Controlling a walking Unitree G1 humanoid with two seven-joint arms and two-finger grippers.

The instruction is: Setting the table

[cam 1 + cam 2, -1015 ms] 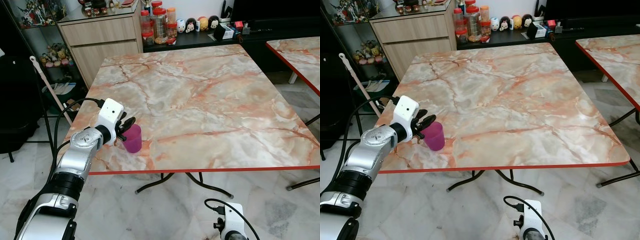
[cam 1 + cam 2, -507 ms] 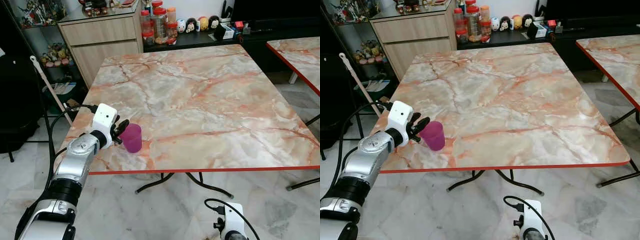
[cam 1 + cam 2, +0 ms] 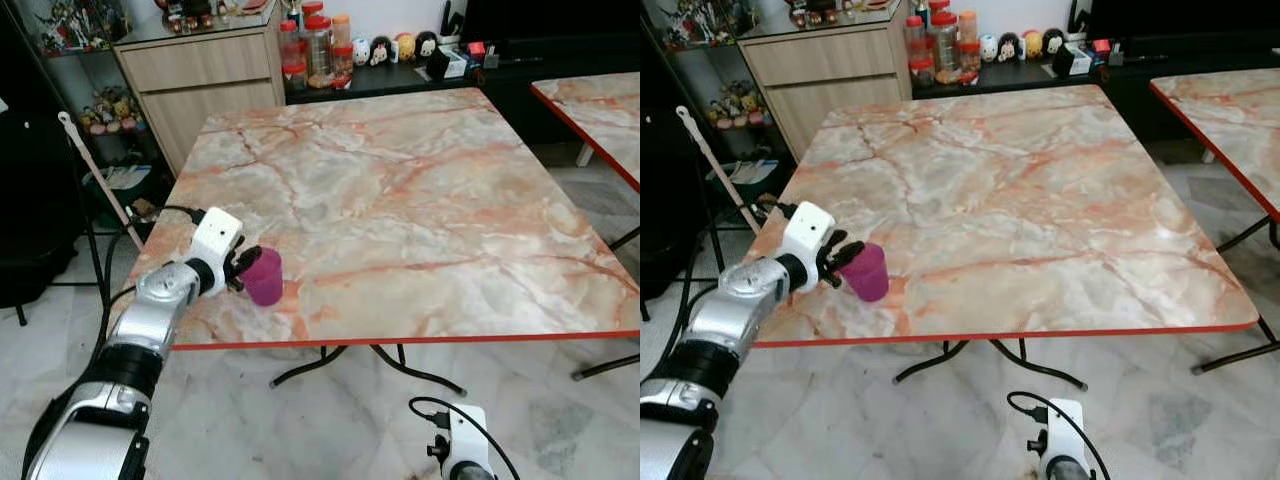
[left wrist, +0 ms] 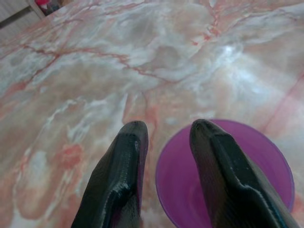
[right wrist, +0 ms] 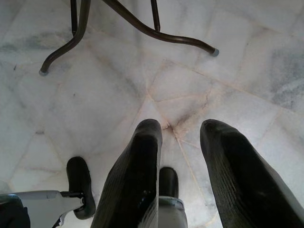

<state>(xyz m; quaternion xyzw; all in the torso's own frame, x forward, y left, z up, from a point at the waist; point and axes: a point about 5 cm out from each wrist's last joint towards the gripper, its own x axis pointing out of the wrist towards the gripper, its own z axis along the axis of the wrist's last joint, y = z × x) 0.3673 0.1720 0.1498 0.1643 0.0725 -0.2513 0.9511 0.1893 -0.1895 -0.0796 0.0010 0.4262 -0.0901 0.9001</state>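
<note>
At the left, the left gripper [image 3: 243,268] reaches over the near left corner of the marble table [image 3: 400,190]. Its fingers [image 4: 124,166] are parted astride the rim of a purple cup [image 3: 265,277], one outside the wall and one inside the mouth. The cup stands upright near the table's red front edge, in the same spot as half a second ago; the gripper has pushed back in closer to it since then. Lower right, the right gripper [image 5: 178,142] hangs idle over the tiled floor [image 5: 95,95], fingers parted and grasping nothing.
</note>
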